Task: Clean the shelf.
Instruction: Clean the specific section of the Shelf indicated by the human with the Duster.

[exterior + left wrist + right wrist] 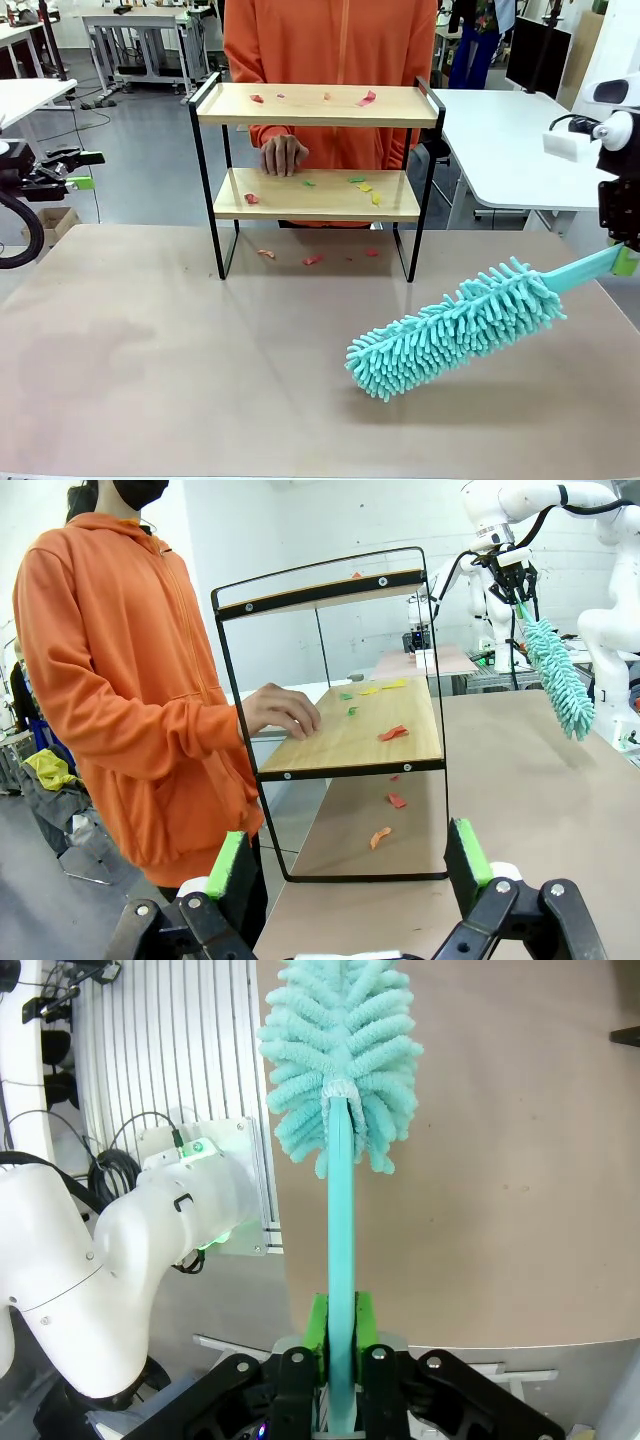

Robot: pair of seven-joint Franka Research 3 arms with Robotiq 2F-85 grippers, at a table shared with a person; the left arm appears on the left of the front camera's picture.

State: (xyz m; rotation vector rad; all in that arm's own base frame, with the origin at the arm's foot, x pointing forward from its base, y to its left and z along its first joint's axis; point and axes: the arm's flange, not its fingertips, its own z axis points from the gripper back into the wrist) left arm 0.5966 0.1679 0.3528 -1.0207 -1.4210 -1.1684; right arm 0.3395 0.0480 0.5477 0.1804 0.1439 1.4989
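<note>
Brown tabletop (150,380) is littered below shelf (318,105). Duster (455,325) is clamped by right gripper (340,1328); left gripper (348,860) is spread, empty. Scraps (368,98) should be swept top board first.

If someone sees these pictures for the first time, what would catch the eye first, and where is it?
First, the fluffy turquoise duster, held by its handle in the right gripper, tilted over the right side of the table. Next, the person in an orange hoodie behind the shelf, one hand on its lower board. Coloured scraps lie on both boards and on the table beneath.
</note>
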